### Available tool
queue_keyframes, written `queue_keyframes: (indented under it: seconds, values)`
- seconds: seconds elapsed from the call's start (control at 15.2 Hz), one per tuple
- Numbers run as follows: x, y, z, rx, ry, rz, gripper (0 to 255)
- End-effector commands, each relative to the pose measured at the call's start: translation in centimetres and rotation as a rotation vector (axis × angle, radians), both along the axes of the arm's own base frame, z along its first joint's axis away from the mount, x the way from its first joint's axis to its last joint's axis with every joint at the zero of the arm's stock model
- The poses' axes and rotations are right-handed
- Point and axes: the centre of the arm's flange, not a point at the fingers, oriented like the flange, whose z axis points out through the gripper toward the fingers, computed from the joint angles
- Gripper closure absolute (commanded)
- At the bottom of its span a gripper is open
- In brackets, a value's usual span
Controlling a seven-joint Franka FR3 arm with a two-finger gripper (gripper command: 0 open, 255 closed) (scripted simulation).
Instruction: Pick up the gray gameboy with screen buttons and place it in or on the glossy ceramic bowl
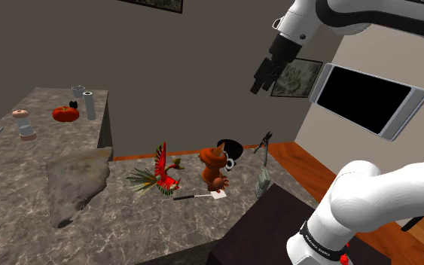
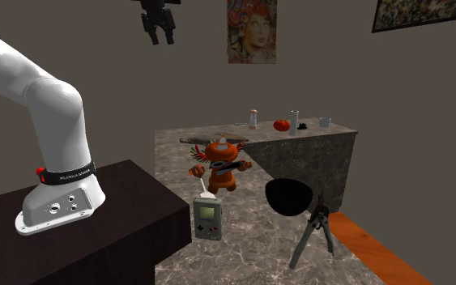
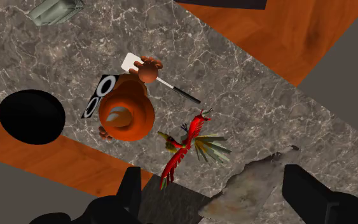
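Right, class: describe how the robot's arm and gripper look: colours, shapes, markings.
The arm is white, built of rounded tube-like segments, with a black band bearing small white lettering and a red dot near its base. The gripper is all black, with two blocky fingers.

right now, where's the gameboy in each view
Shoulder view: gameboy upright near the counter edge, right of the orange figure.
Second exterior view: gameboy lower middle, in front of the orange figure.
Wrist view: gameboy past the orange figure, far from the gripper.
Shared landmark: the orange figure, beside the black bowl.
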Motion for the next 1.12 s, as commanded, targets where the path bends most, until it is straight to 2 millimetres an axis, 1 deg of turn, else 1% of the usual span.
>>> queue_keyframes:
  seconds: [0.0,0.53,1.06]
  values:
    - [0.0,0.0,0.0,0.0,0.0,0.0,0]
    - [2.6,-5.7,-8.4,0.011,0.044,-0.114,0]
    - [4.2,-11.5,-16.9,0.021,0.088,-0.228,0]
